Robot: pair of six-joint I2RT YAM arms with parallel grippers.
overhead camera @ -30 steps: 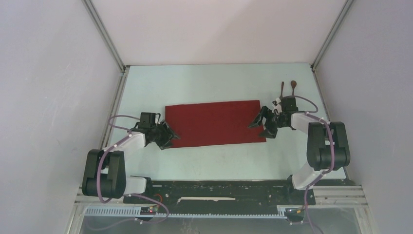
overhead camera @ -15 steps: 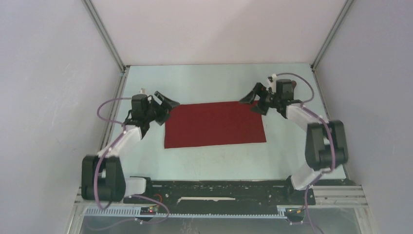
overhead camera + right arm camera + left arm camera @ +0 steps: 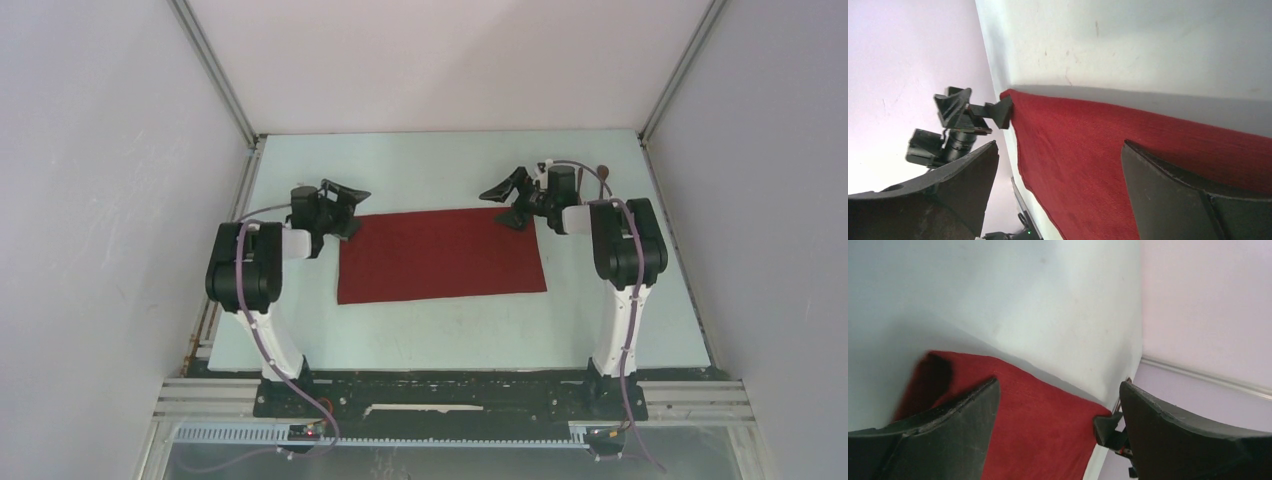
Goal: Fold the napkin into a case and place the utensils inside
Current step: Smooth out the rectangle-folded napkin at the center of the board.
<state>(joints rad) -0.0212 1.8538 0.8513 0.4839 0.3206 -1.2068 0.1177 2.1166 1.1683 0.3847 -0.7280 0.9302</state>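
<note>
The dark red napkin [image 3: 440,255] lies flat on the table as a wide rectangle. My left gripper [image 3: 352,210] is open at its far left corner, with one finger [image 3: 968,415] over the cloth [image 3: 1048,430]. My right gripper [image 3: 495,208] is open at the far right corner, and in its wrist view the cloth [image 3: 1088,150] lies between its fingers [image 3: 1158,175]. Neither gripper holds anything. The upper parts of two dark brown utensils show behind the right arm; their lower parts are hidden.
Metal frame rails [image 3: 225,95] and pale walls close in the table on the left, right and back. The black base rail [image 3: 450,395] runs along the near edge. Each wrist view shows the other gripper [image 3: 968,112] across the napkin.
Both grippers have moved along the napkin's sides to its far corners, staying open. The napkin has not moved. The right arm now covers most of the utensils.
</note>
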